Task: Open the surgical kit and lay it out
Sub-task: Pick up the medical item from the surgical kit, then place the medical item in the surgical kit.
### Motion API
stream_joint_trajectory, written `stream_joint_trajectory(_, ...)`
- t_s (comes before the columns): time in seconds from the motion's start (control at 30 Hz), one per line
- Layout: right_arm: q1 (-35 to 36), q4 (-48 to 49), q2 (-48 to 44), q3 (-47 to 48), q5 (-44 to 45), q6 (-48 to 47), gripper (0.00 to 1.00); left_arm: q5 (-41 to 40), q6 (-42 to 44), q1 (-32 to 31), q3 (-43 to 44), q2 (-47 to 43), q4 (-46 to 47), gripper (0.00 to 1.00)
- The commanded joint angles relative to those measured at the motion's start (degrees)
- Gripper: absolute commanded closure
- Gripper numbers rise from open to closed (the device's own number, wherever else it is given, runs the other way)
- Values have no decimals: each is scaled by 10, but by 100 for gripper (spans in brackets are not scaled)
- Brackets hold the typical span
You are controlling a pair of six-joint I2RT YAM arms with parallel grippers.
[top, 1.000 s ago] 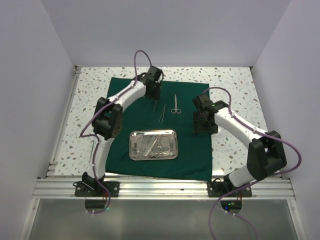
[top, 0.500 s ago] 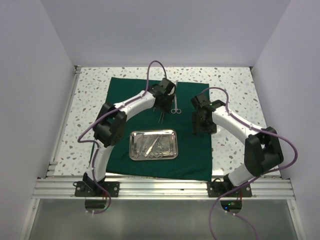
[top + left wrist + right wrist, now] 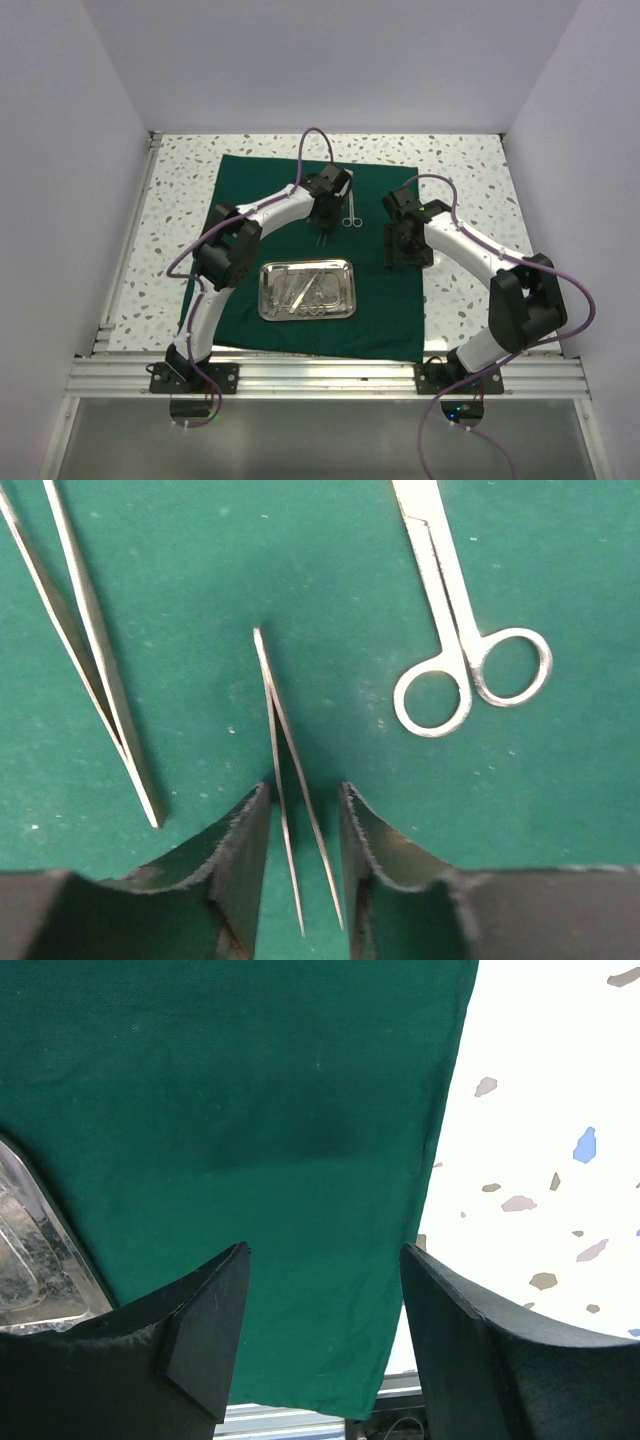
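A dark green cloth drape [image 3: 385, 320] lies flat across the middle of the white speckled desk [image 3: 175, 200]. On the part of it nearer the desk's near edge sits a shiny rectangular steel tray with rounded corners [image 3: 262, 290]. It holds a small heap of thin silver instruments [image 3: 305, 292], too small to tell apart.

Toward the far edge, three tools lie on the cloth outside the tray: small silver scissors [image 3: 455, 610], long silver tweezers [image 3: 105, 680], and between them thin pointed silver tweezers [image 3: 277, 720].

The left claw [image 3: 303, 792] is down at the cloth, its fingers a narrow gap apart on either side of the thin pointed tweezers, not pressed onto them.

The right claw [image 3: 325, 1250] is spread wide and empty above the cloth's right border, just right of the tray.
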Motion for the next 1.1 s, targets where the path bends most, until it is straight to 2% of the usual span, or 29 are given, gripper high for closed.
stream_joint_trajectory(0.0, -2, 3, 3, 13, 7, -5, 35, -8, 10, 0, 5, 22, 4, 65)
stream_joint_trajectory(0.1, -1, 6, 11, 18, 7, -5, 35, -11, 12, 0, -5, 30, 3, 73)
stream_joint_trajectory(0.23, -1, 6, 14, 21, 6, -3, 35, -13, 11, 0, -11, 24, 2, 97)
stream_joint_trajectory(0.27, -1, 6, 16, 21, 6, -4, 35, -13, 12, 0, -9, 14, 1, 100)
stream_joint_trajectory(0.6, -1, 13, 31, 27, 5, -2, 35, -60, 34, 18, 111, -4, -44, 100)
stream_joint_trajectory(0.77, -2, 11, 35, 34, 5, -5, 35, -68, 24, 54, 125, 11, -24, 100)
stream_joint_trajectory(0.97, -2, 7, 34, 34, 6, -8, 35, -74, 20, 82, 165, 56, -32, 82)
stream_joint_trajectory(1.0, -1, 6, 33, 34, 7, -7, 35, -70, 21, 83, 168, 60, -33, 72)
stream_joint_trajectory(1.07, -1, 5, 31, 32, 8, -8, 35, -68, 27, 86, 176, 63, -34, 59)
